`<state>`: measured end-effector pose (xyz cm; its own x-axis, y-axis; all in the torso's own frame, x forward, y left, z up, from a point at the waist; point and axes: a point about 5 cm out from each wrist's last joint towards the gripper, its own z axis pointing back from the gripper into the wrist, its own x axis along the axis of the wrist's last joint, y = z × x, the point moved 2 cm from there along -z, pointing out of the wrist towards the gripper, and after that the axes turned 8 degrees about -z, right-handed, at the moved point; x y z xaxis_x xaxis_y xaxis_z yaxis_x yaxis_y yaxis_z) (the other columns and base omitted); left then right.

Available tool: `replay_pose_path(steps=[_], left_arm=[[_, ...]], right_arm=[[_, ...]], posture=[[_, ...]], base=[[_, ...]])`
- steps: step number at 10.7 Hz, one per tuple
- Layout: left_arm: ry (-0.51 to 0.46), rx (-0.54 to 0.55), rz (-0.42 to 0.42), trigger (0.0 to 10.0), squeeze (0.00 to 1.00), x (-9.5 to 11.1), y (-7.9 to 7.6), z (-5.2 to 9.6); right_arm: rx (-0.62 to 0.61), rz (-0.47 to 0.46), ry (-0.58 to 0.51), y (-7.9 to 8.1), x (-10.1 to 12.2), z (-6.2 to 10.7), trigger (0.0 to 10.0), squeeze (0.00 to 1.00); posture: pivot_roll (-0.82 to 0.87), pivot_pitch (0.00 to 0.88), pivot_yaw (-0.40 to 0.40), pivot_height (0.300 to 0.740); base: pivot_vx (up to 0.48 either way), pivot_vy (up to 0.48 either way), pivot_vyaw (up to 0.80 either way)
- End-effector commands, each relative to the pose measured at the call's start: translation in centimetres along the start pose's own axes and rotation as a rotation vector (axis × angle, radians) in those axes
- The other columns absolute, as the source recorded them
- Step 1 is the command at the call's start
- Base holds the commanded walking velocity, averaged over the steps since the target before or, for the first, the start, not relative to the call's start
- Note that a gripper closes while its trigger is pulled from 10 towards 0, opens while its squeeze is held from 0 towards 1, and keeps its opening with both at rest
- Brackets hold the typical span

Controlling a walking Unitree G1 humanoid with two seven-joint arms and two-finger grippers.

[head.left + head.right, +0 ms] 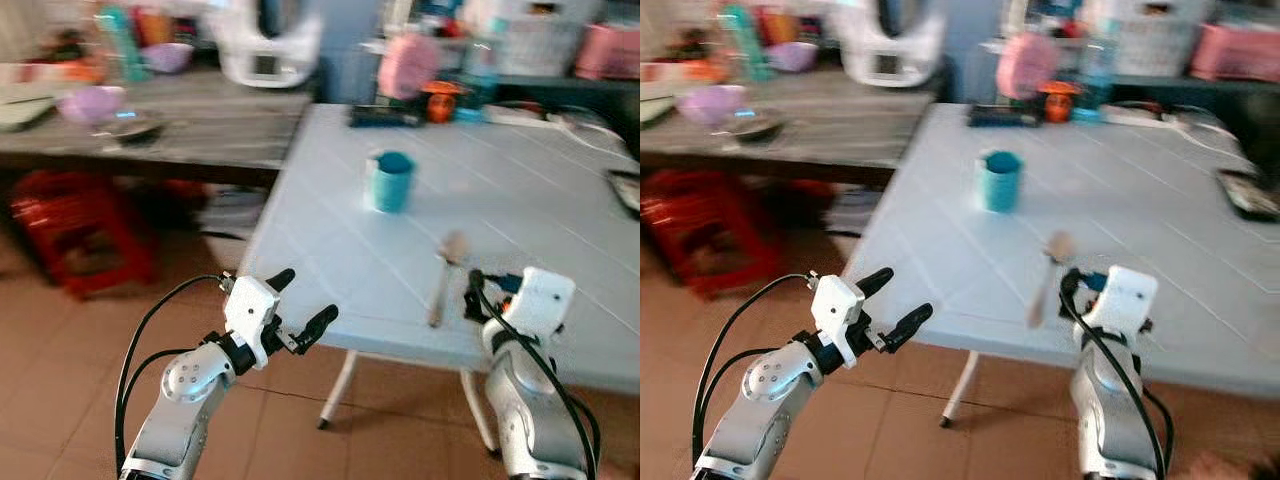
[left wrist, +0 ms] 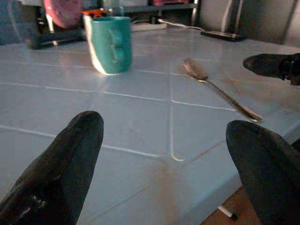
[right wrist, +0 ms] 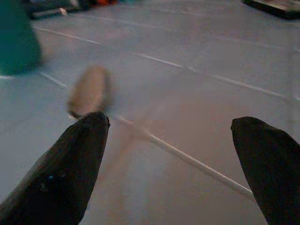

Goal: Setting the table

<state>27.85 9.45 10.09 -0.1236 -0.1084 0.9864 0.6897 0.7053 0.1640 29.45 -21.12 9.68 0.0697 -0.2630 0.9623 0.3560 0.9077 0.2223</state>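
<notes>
On the pale blue table (image 1: 520, 200) a teal mug (image 1: 391, 181) stands upright, its contents not visible. A spoon (image 1: 445, 272) lies nearer the front edge. The left gripper (image 1: 300, 305) hovers off the table's corner, fingers apart. The right gripper (image 3: 168, 154) hangs beside the spoon's handle, fingers spread.

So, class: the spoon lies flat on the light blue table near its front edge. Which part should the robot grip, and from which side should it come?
Probably the handle. The spoon lies flat on the table with its bowl pointing away and the thin handle end near the front edge. The right gripper, fingers open, sits just beside that end, so come from above and close across the handle. The cup stands well clear.
</notes>
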Motion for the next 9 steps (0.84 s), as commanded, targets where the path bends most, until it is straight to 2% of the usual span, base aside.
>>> replay_pose_path(steps=[1, 3, 4, 5, 7, 9], left_arm=[[-0.004, -0.011, -0.011, 10.0, 0.0, 0.3, 0.0, 0.1], [-0.012, 0.02, -0.03, 10.0, 0.0, 0.5, 0.4, 0.0], [-0.027, 0.079, -0.047, 10.0, 0.0, 0.8, 1.2, 0.0], [-0.025, 0.077, -0.047, 10.0, 0.0, 0.8, 1.3, 0.0], [-0.007, 0.0, -0.028, 10.0, 0.0, 0.4, 0.6, 0.1], [-0.008, -0.033, -0.044, 10.0, 0.0, 0.8, 1.1, -0.2]], right_arm=[[-0.001, -0.01, 0.002, 0.0, 0.2, 0.0, 10.0, 0.0], [0.021, -0.011, -0.002, 0.3, 0.2, -0.1, 10.0, 0.0], [0.042, 0.011, -0.018, 0.6, 0.6, -0.3, 10.0, 0.0], [0.047, 0.008, -0.019, 0.7, 0.7, -0.4, 10.0, 0.0], [0.035, 0.026, -0.004, 0.5, 0.8, -1.1, 10.0, 0.0], [0.066, 0.068, 0.076, 0.8, 0.3, -2.7, 10.0, 0.0]], posture=[[-0.01, 0.01, 0.019, 0.74], [-0.01, 0.011, 0.018, 0.74], [-0.01, 0.012, 0.018, 0.74], [-0.01, 0.012, 0.016, 0.74], [-0.01, 0.014, 0.016, 0.74], [-0.01, 0.018, 0.013, 0.74]], base=[[0.0, 0.0, -0.6], [0.0, 0.0, 0.0], [0.0, 0.0, 0.0], [0.0, 0.0, 0.0], [0.0, 0.0, 0.0], [0.0, 0.0, 0.0]])
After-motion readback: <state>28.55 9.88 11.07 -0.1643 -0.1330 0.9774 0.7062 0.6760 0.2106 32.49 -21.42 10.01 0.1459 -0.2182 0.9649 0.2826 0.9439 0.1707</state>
